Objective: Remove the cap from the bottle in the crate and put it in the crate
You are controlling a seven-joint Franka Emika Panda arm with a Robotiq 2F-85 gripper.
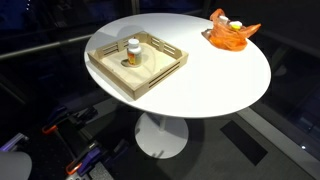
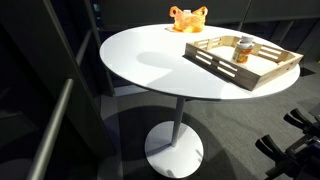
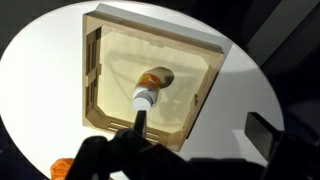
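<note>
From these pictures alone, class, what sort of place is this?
Probably a lab or office: a round white table on a pedestal, dark floor, a wooden crate holding one bottle.

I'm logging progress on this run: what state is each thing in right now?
bottle: upright inside the crate.
cap: on the bottle, not yet removed.
crate: flat on the table, holding only the bottle.
orange object: on the table, apart from the crate.
jaws: over the crate near the cap; wide open.
</note>
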